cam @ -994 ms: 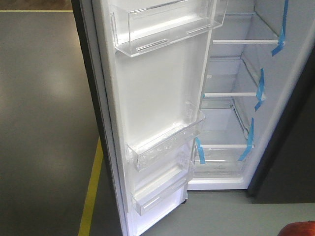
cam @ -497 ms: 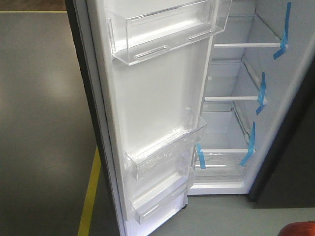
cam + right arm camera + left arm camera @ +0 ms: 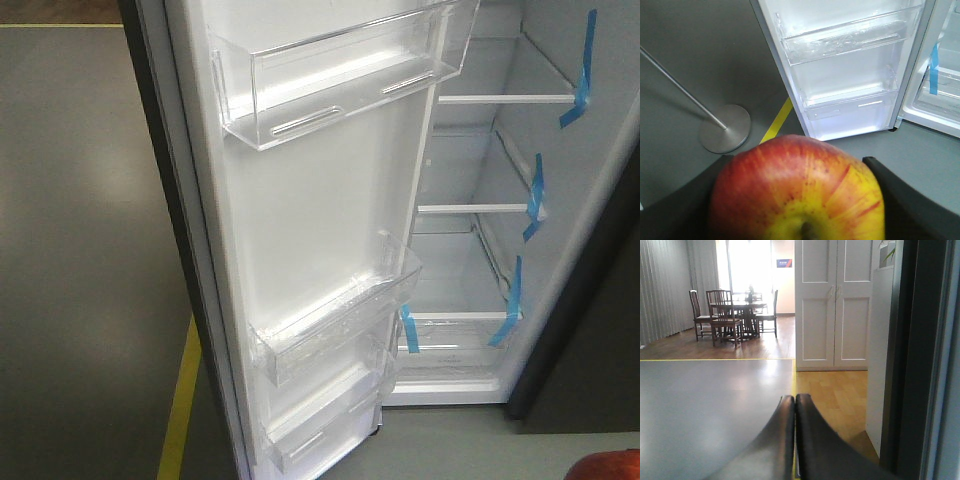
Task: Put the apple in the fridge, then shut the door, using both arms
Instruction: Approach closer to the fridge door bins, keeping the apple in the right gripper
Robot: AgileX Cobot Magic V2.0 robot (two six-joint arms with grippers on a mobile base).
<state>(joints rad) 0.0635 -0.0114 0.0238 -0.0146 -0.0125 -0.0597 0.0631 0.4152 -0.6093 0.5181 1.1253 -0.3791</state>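
Observation:
The red and yellow apple (image 3: pixel 799 195) fills the bottom of the right wrist view, and my right gripper (image 3: pixel 799 159) is shut on it with a black finger on each side. In the front view only the apple's (image 3: pixel 610 466) top shows, at the bottom right corner. The fridge (image 3: pixel 470 260) stands open, white inside, with glass shelves (image 3: pixel 505 99) marked by blue tape (image 3: pixel 535 195). Its door (image 3: pixel 320 220) is swung wide to the left and shows clear bins (image 3: pixel 335 80). My left gripper (image 3: pixel 795 400) is shut and empty, pointing past a dark upright edge of the fridge (image 3: pixel 905 365).
A yellow floor line (image 3: pixel 182 400) runs under the door's outer edge. A round metal stand base (image 3: pixel 725 127) with a thin slanting pole sits on the grey floor left of the door (image 3: pixel 840 70). A white panelled cabinet (image 3: pixel 835 305) and a dining table with chairs (image 3: pixel 732 315) lie beyond.
In the front view the shelves have slid lower and the door's outer edge further left, as the view shifts towards the fridge. The apple stays at the bottom right corner.

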